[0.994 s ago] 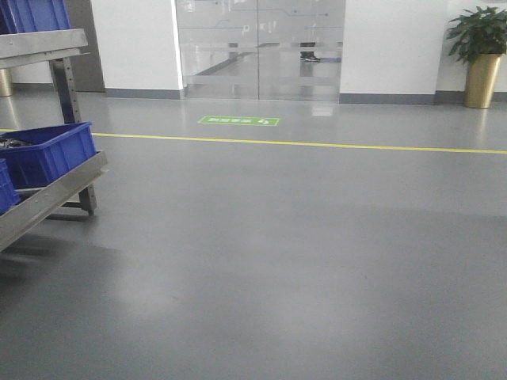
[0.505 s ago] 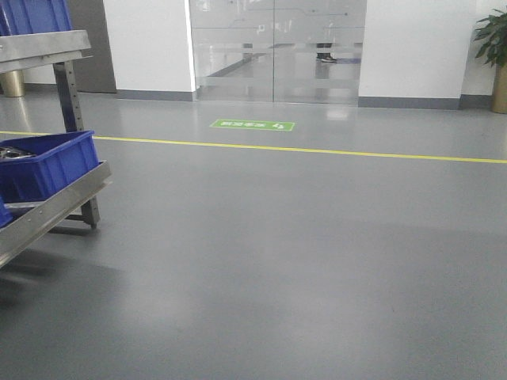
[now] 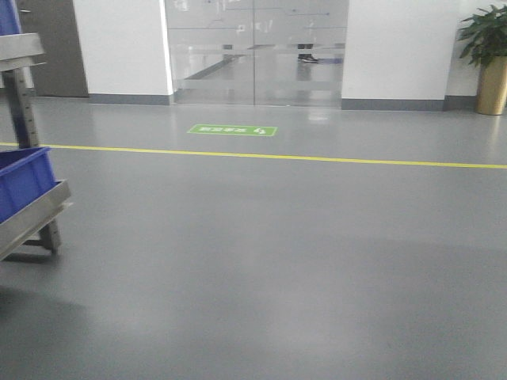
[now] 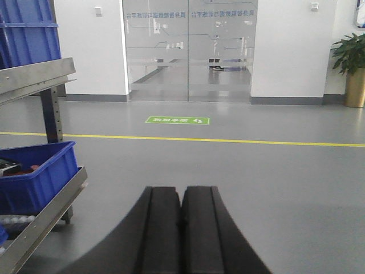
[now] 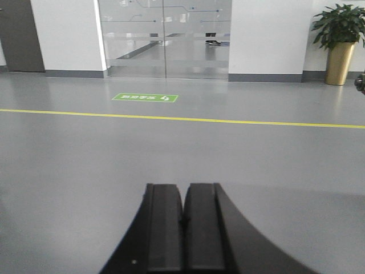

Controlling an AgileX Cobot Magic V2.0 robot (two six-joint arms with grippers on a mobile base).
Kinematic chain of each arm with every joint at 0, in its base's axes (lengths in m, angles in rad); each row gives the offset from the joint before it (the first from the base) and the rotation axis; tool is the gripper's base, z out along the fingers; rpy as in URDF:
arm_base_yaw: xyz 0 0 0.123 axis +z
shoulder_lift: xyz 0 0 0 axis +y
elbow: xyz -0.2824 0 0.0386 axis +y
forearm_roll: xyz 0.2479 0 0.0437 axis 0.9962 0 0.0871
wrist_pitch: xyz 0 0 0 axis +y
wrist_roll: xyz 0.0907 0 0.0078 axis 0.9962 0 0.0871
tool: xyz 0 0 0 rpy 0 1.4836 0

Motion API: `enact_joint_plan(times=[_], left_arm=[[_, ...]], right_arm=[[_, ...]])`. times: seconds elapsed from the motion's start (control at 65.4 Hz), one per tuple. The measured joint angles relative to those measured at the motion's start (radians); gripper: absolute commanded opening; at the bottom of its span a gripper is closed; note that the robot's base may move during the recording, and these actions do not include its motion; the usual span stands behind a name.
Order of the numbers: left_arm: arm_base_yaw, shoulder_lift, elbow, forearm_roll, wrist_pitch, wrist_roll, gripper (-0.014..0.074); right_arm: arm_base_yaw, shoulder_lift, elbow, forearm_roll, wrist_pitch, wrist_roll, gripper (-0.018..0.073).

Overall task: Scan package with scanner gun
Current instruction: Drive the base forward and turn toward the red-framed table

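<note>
Since neither the package nor the scanner gun is seen in any view, the left pincer (image 4: pixel 181 197) and the right pincer (image 5: pixel 184 195) are held shut and empty above the floor (image 3: pixel 277 261), presumably for travel.

Front view: rack (image 3: pixel 36 207) and blue bin (image 3: pixel 22 184) are cut off by the left edge, and potted plant (image 3: pixel 483 55) is clipped at the right. Floor sign (image 3: pixel 232 130) text is too small to be read. Behind the frosted glass door (image 3: pixel 257 51) only a shoe (image 3: pixel 307 57) is made out. Left gripper (image 4: pixel 181 191) and right gripper (image 5: pixel 184 188) are cut off by the bottom edge. In the left wrist view the bin contents are mostly hidden by its wall.
</note>
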Motion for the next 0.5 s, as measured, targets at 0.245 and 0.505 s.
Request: enact_joint_plan(times=[0.245,0.505], left_arm=[[0.000,0.000,0.000,0.000,0.000,0.000,-0.0111],[0.000,0.000,0.000,0.000,0.000,0.000,-0.0111]], right_arm=[[0.000,0.000,0.000,0.000,0.000,0.000,-0.0153],[0.000,0.000,0.000,0.000,0.000,0.000,-0.0153]])
